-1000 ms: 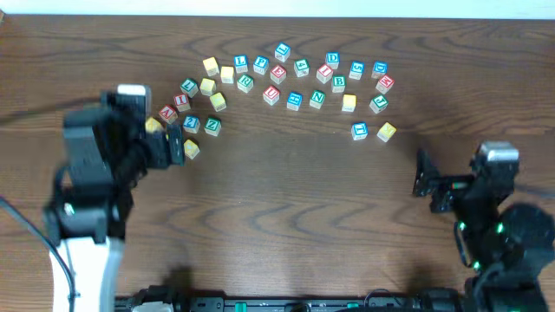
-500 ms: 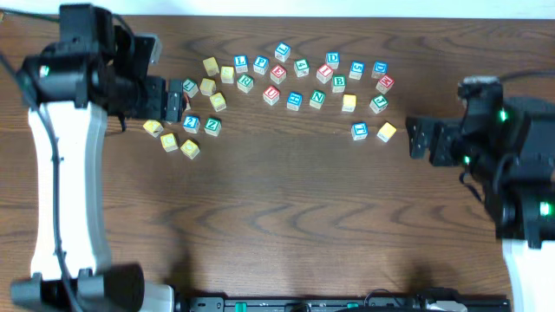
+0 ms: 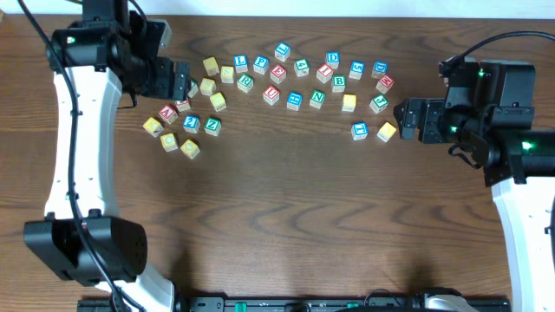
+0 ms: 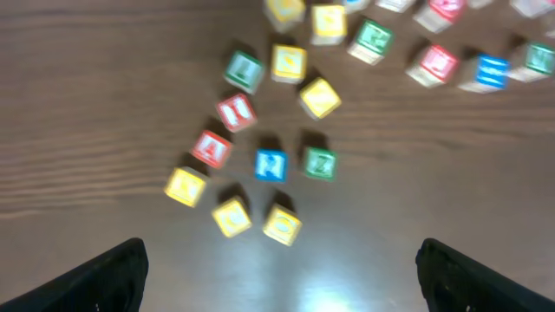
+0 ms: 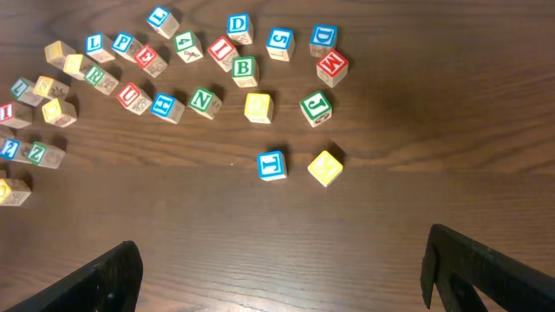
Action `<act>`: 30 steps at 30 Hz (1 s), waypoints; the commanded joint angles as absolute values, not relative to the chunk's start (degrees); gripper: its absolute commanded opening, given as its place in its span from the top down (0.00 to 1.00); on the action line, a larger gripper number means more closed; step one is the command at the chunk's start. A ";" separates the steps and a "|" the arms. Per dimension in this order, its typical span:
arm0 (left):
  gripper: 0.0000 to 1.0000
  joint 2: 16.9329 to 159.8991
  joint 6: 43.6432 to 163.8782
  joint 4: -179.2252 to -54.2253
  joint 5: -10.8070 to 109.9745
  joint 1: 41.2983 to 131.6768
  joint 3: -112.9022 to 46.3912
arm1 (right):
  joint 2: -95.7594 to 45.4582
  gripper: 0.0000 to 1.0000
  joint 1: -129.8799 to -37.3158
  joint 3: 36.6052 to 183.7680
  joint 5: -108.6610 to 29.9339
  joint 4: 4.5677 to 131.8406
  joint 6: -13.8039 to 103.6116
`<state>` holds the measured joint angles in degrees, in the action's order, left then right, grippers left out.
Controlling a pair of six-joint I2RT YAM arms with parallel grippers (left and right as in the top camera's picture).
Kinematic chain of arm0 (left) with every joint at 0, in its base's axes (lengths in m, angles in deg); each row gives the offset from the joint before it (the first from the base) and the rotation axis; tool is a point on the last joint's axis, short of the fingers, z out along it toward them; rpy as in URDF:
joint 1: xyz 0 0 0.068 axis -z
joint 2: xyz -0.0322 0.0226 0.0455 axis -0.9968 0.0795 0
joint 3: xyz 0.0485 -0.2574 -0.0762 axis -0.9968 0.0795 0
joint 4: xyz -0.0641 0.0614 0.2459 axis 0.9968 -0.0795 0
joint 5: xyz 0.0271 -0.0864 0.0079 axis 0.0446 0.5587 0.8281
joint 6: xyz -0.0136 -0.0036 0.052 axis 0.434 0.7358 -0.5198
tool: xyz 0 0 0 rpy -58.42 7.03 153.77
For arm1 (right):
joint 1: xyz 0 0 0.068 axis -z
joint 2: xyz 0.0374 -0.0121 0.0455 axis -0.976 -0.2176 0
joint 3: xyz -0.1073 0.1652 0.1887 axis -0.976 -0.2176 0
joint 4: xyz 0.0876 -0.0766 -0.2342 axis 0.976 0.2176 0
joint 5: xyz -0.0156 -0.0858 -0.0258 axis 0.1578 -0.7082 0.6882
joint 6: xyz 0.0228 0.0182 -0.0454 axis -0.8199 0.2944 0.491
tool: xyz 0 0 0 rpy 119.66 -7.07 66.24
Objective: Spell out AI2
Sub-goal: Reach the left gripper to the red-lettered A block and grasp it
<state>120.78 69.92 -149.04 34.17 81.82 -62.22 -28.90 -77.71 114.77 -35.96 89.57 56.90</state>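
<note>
Scene: your overhead view shows a dark wooden table [image 3: 286, 225] with small alphabet cubes strewn in a loose arc along its 12 o'clock side.
Left gripper: your left gripper [image 3: 183, 82] sits at the arc's 9 o'clock end, fingers pointing toward 3 o'clock. The jaws are spread wide and hold nothing. In its wrist view the two fingertips sit in the bottom corners with only bare wood between them.
Right gripper: your right gripper [image 3: 403, 121] is at the 3 o'clock side, fingers pointing toward 9 o'clock. It is likewise released and empty, with its fingertips wide apart in its wrist view.
Red A cube: the red A cube [image 3: 167, 113] lies at about 10 o'clock from the table's middle, flat on the wood, at 7 o'clock of the left gripper.
Red I cube: the red I cube [image 3: 182, 104] sits just beside the A at its 1 o'clock, close under the left gripper's fingertips as seen from overhead. You cannot tell whether they touch.
Blue 2 cube: the blue 2 cube [image 3: 191, 123] rests near the A at its 4 o'clock, apart from it.
Neighbours: a green Z cube [image 3: 212, 125] lies just beside the 2 at its 3 o'clock. Three yellow cubes [image 3: 169, 140] lie in a row at 6 o'clock of the A and the 2.
Near the right gripper: a blue T cube [image 3: 360, 131] and a yellow cube [image 3: 387, 132] lie side by side, the yellow one just ahead of the fingertips.
Picture quality: the left wrist view is blurred, and only colours read clearly there.
</note>
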 commanded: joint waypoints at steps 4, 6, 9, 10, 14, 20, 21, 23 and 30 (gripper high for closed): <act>0.08 126.02 59.14 -147.51 27.27 81.14 -62.57 | -28.96 0.01 -77.86 116.12 -35.00 89.33 57.41; 0.12 128.56 56.74 -147.07 27.27 80.42 -62.57 | -28.96 0.01 -77.86 116.12 -35.00 89.35 57.41; 0.18 131.24 54.97 -146.48 27.22 79.37 -62.57 | -28.96 0.01 -77.86 116.12 -35.02 89.37 57.41; 0.18 132.23 54.86 -146.20 27.22 78.87 -62.57 | -28.99 0.01 -77.86 116.12 -35.02 89.39 57.41; 0.33 136.01 54.88 -145.81 27.29 77.32 -62.57 | -28.99 0.01 -77.86 116.12 -35.00 89.44 57.41; 0.34 141.01 54.00 -144.39 27.33 77.27 -62.54 | -28.99 0.01 -77.86 116.12 -35.00 89.46 57.41; 0.35 141.56 54.00 -143.93 27.33 77.38 -62.50 | -28.99 0.01 -77.86 116.12 -35.00 89.46 57.41; 0.37 142.83 54.00 -143.16 27.33 77.56 -62.46 | -28.99 0.01 -77.86 116.12 -35.00 89.46 57.41; 0.42 145.76 52.95 -141.35 27.40 78.13 -62.35 | -28.99 0.01 -77.86 116.12 -35.00 89.98 57.41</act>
